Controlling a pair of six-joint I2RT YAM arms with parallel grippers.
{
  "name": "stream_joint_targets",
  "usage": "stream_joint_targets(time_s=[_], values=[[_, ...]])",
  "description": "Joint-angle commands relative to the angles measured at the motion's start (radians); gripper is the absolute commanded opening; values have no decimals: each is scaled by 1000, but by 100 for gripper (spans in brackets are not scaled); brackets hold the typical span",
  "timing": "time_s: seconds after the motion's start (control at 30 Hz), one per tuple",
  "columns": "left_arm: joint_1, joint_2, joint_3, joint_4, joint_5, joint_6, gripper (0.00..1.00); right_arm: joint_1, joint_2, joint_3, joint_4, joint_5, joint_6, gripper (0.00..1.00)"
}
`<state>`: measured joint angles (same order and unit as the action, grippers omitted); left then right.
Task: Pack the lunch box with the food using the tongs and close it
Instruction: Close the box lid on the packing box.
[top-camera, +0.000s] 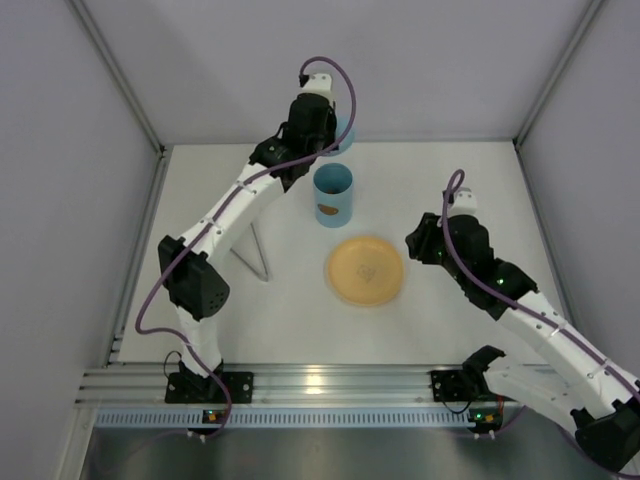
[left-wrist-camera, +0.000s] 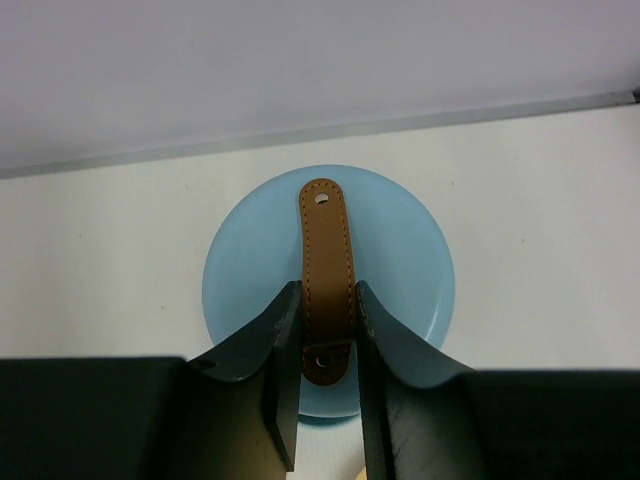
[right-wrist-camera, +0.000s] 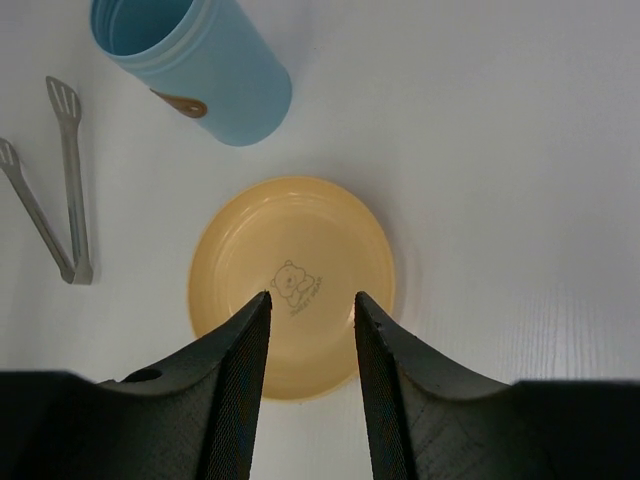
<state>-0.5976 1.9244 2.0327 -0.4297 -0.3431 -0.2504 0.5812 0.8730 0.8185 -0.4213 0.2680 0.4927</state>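
Left pincer (left-wrist-camera: 327, 300): fingers clamped tight on brown strap (left-wrist-camera: 326, 240) of light blue lid (left-wrist-camera: 400, 260). Lid hangs under and just ahead of tips, well above surface (left-wrist-camera: 540, 200).

Right pincer (right-wrist-camera: 312, 300): jaws partly apart, gripping nothing, over near part of yellow-orange plate (right-wrist-camera: 230, 250). Bear print (right-wrist-camera: 293, 283) just ahead of tips. Beyond plate, ahead-left: light blue lunch box (right-wrist-camera: 215, 75), open-topped, brown mark on side facing pincer. Tongs (right-wrist-camera: 72, 200) farther left, on surface, apart from plate.
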Motion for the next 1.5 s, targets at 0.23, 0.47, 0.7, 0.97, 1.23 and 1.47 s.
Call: stream_joint_targets(time_s=[0.23, 0.47, 0.7, 0.97, 1.23, 1.47], values=[[-8, 64, 2, -175, -11, -27, 0, -12, -85, -1, -79, 13, 49, 39], [-27, 67, -114, -84, 21, -24, 0, -12, -95, -25, -65, -7, 55, 39], [-42, 78, -164, -70, 7, -30, 0, -12, -106, -36, -63, -7, 55, 39], [-47, 108, -131, -86, 6, -29, 0, -12, -112, -44, -59, -12, 55, 39], [-51, 96, -182, -107, -10, -46, 0, -12, -114, -53, -56, -1, 52, 40], [-54, 47, -294, -78, -30, -66, 1, -12, -111, -55, -50, -3, 55, 40]])
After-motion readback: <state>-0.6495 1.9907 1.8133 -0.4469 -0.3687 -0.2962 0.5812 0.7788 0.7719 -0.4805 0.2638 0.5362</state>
